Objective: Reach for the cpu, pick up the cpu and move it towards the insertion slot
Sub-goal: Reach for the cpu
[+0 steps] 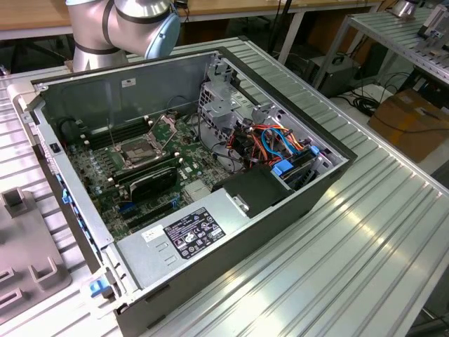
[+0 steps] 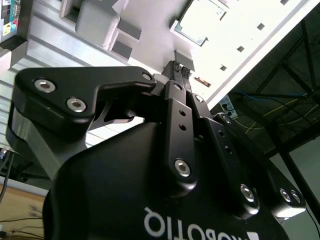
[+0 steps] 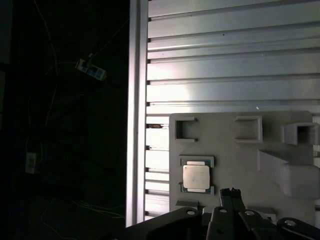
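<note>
grey plate: lies on the table at the exterior view's left, beside the open case; raised blocks and small nests stand on it.
cpu: lies flat in a small nest on the grey plate, pale silver side up, in the first wrist view; nothing touches it.
gripper: in the first wrist view its tips show against the plate just beside the cpu, apart from it.
jaws: brought together, no gap to speak of, in both wrist views; the gripper holds nothing and its pads are bare.
arm: its joints show above the case's far wall, toward the exterior view's left.
case: lies open on its side, board facing up.
insertion slot: on the board in the case's left half, dark centre in a metal frame, bracket raised; well apart from the plate.
table: ribbed aluminium, to the exterior view's right of the case.
</note>
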{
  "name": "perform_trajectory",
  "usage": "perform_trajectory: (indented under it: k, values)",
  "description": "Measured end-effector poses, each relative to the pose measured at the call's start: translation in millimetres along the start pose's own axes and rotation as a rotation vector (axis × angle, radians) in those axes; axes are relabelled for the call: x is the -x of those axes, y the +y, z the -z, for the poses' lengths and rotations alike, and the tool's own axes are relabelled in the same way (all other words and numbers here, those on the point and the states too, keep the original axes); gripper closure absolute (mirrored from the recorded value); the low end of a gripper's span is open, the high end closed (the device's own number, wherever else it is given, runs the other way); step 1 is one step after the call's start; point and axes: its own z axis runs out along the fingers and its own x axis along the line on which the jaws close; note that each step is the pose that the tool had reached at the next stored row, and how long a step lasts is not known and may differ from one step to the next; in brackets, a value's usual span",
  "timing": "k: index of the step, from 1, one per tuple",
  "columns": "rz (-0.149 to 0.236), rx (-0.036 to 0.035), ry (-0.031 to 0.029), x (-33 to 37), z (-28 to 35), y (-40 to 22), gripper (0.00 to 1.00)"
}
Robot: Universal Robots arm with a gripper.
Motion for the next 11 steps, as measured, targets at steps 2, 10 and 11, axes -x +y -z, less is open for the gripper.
perform_trajectory:
  k: [2,10,11]
  values:
    - [0.000,0.0000,0.0003,-0.3,0.0,0.0,0.89]
    - [0.000,0.0000,0.0011,-1.9,-0.1,0.0,0.89]
    - [0.000,0.0000,0.0011,-2.0,-0.1,0.0,0.89]
